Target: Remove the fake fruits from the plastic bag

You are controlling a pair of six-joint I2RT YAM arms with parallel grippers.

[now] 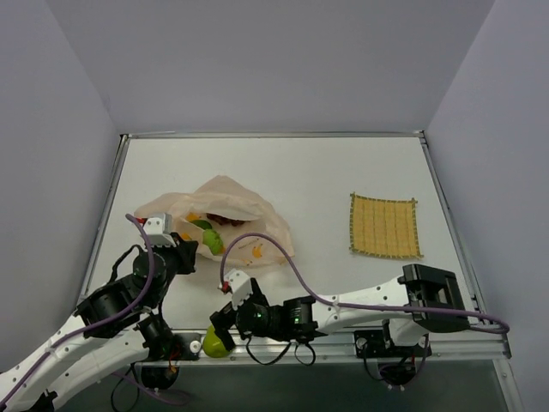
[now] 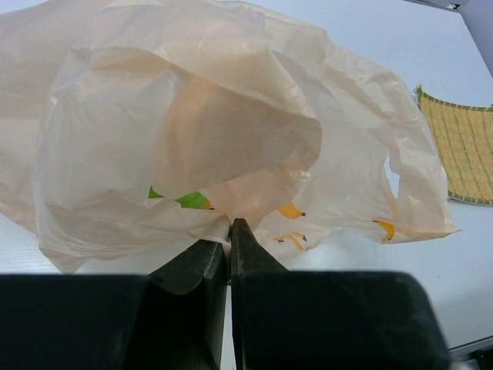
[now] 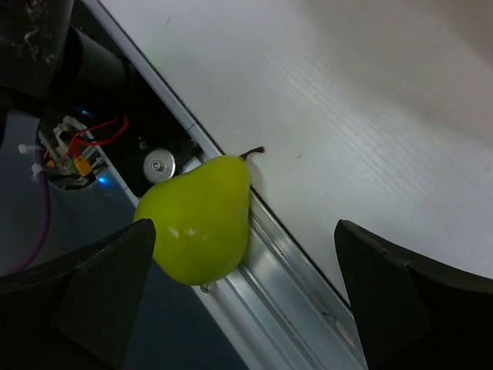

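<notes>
The grey-walled white table (image 1: 309, 172) is carrying the plastic bag (image 1: 232, 202); the left gripper (image 2: 229, 227) is pinching its near edge; the right gripper (image 3: 245, 262), this side of the bag, is gaping wide around a lime-green fruit (image 3: 202, 220).

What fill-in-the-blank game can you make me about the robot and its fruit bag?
1. The left pincer has its jaws ____ on the crinkly peach-beige plastic bag printed with bananas.
2. The right pincer has its jaws ____ over the shiny lime-green plastic pear.
3. The woven square mat is coloured ____.
Missing words: shut; open; yellow.
</notes>
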